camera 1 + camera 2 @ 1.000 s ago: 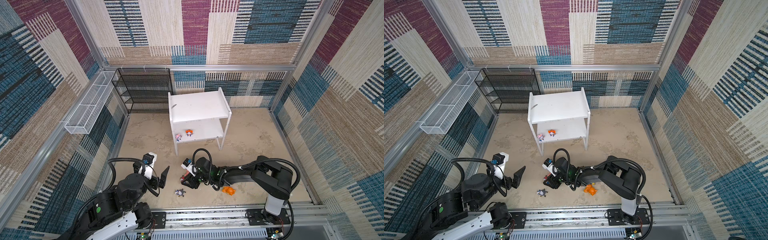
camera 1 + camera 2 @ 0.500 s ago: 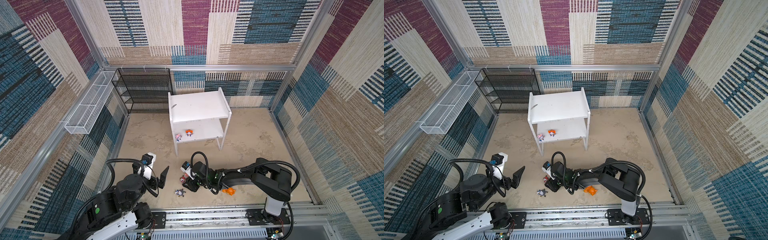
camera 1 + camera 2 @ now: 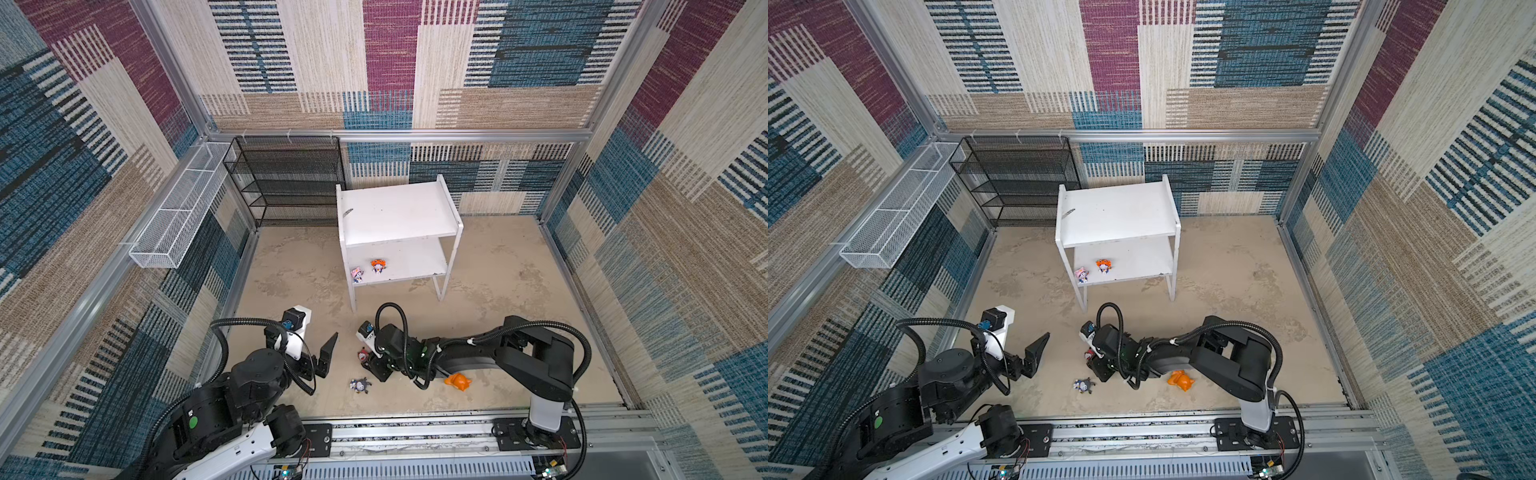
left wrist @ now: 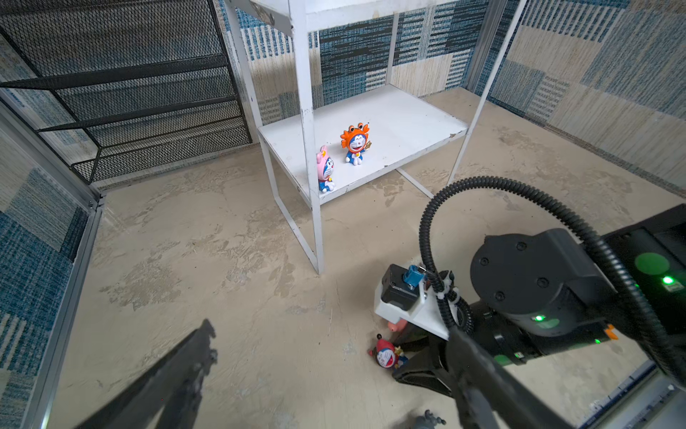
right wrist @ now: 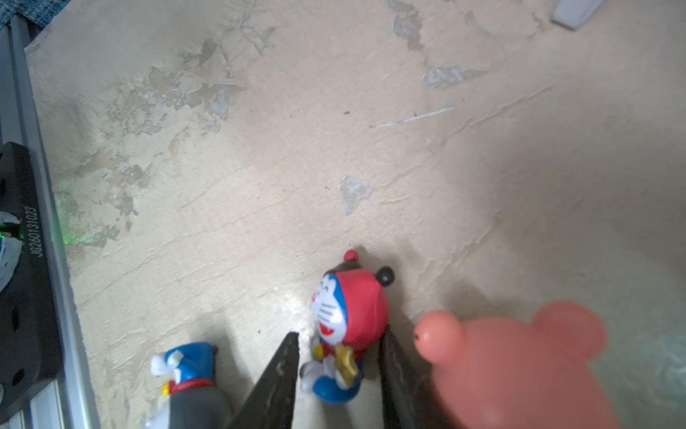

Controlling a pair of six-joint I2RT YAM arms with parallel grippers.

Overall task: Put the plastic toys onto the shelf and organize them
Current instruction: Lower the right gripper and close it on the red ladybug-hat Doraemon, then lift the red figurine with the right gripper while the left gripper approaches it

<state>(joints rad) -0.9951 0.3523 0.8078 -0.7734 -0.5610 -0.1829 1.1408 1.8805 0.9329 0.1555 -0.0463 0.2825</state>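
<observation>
While the left gripper (image 4: 332,334) hangs with its jaws wide apart, the right gripper (image 5: 339,332) straddles a red-hooded figurine (image 5: 349,308) on the floor, one jaw either side; whether they pinch it, I cannot tell. A grey toy (image 3: 360,385) and an orange toy (image 3: 457,381) lie nearby. Two figurines (image 3: 378,266) stand on the shelf's (image 3: 399,216) lower board.

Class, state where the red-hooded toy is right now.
In both top views the red-hooded toy sits on the floor in front of the shelf, between the right gripper's fingers.
</observation>
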